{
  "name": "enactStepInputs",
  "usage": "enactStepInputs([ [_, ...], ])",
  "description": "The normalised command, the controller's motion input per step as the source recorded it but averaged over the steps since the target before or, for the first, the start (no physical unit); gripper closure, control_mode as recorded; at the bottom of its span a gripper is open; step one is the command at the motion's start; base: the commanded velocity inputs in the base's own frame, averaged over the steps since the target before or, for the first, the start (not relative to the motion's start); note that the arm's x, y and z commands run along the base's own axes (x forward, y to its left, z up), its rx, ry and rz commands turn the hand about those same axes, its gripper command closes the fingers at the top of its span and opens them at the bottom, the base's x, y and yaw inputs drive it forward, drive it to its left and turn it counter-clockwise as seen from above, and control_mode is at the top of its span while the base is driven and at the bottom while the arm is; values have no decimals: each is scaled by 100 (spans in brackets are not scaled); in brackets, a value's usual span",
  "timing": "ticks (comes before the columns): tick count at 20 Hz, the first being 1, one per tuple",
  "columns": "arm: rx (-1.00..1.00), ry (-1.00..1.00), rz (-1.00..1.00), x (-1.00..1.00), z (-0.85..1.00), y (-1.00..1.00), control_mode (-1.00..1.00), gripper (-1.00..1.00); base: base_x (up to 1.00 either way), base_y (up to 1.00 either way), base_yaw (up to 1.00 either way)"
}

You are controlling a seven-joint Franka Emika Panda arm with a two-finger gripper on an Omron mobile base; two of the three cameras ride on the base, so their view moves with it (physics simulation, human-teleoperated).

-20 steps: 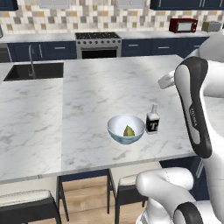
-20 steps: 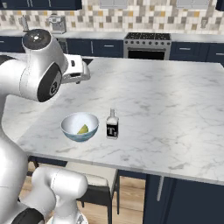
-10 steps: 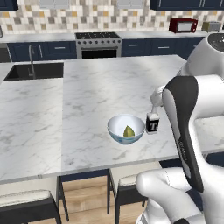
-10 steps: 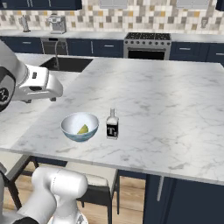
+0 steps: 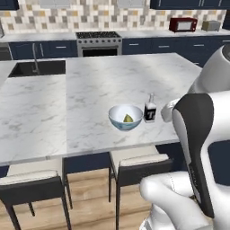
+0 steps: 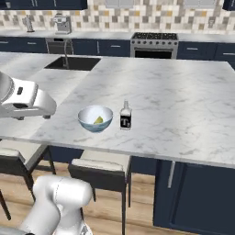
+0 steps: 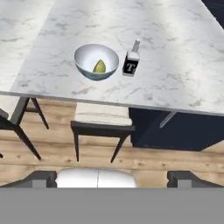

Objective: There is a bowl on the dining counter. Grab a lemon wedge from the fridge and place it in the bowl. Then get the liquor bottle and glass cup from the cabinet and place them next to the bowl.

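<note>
Hand view: gripper (image 7: 112,177) jaws spread wide, empty, raised off near edge of dining counter (image 7: 183,61), above stool (image 7: 103,120). Bowl (image 7: 96,61) near counter's near edge, lemon wedge (image 7: 99,66) inside. Liquor bottle (image 7: 131,61) upright just right of bowl, close beside, contact unclear. Sink (image 5: 38,68) far left

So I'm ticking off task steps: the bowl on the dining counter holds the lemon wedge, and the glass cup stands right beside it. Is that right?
Not quite. The thing standing beside the bowl is the liquor bottle, not the glass cup; the hand view shows its pale body and black label clearly. The rest holds: the lemon wedge lies in the bowl on the dining counter.
</note>
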Motion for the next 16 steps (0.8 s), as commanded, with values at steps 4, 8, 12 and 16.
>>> enactStepInputs([
  [4, 0, 0, 0, 0, 0, 0, 100, -100, -84, 100, 3],
  [8, 0, 0, 0, 0, 0, 0, 100, -100, -63, 100, 11],
  [12, 0, 0, 0, 0, 0, 0, 100, -100, -31, 100, 10],
  [16, 0, 0, 0, 0, 0, 0, 100, -100, -1, 100, 4],
])
